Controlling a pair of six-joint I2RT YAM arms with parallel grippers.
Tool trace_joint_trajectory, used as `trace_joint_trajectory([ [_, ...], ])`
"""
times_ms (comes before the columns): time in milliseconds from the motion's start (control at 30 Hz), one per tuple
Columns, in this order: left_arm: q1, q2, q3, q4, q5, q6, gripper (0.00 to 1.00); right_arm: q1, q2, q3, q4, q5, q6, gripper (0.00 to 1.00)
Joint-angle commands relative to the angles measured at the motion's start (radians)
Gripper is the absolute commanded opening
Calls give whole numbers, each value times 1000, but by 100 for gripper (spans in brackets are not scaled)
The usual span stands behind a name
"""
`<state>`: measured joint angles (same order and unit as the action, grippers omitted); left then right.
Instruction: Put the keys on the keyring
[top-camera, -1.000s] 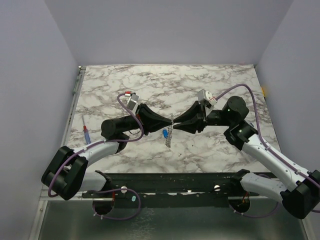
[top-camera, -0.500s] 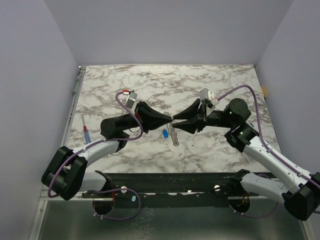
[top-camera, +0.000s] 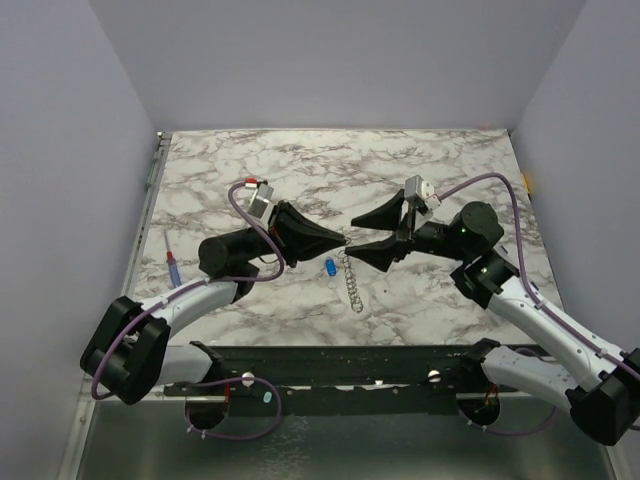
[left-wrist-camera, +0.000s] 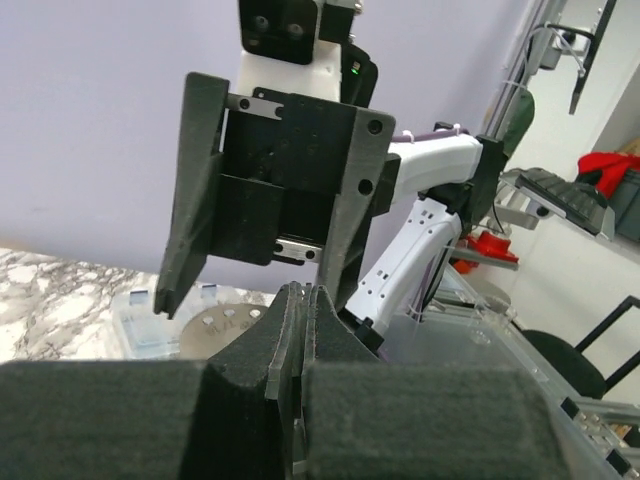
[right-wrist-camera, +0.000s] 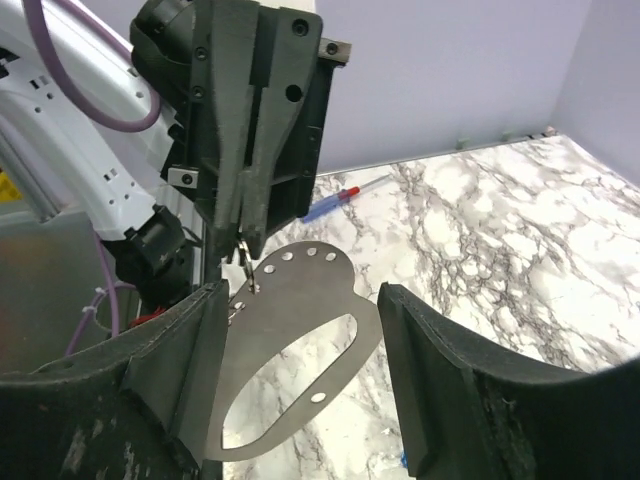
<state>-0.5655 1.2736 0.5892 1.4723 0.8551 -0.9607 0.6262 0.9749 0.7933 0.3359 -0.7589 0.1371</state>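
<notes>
My left gripper (top-camera: 342, 243) is shut on the keyring (right-wrist-camera: 245, 262), a small silvery loop pinched at its fingertips (left-wrist-camera: 303, 296). From the loop hangs a short chain (top-camera: 352, 282) with a flat grey heart-shaped metal tag (right-wrist-camera: 300, 340) punched with holes. My right gripper (top-camera: 351, 237) faces the left one tip to tip and stands open, its fingers (right-wrist-camera: 440, 370) on either side of the tag without touching it. A blue-headed key (top-camera: 330, 267) lies on the marble just below the left gripper's tip. No other keys are visible.
A blue-and-red screwdriver (top-camera: 173, 268) lies near the left edge of the marble table (top-camera: 300, 170). Purple cables loop over both arms. The black rail (top-camera: 330, 365) with the arm bases runs along the near edge.
My right gripper has opened wide and drawn back slightly to the right. The chain and tag have swung down and right and hang from the left gripper alone.
</notes>
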Motion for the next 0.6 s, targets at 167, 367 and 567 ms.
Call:
trace_joint_trajectory([
  [167,-8,-69,21,205,35,46,0,-5,-33,-15,-32,35,-38,59],
  [367,-8,-65,24,201,13,59,0,-6,-14,3,-15,-99,-21,43],
  [567,-8,-56,31,213,13,51,0,-5,8,24,0,-153,-11,39],
])
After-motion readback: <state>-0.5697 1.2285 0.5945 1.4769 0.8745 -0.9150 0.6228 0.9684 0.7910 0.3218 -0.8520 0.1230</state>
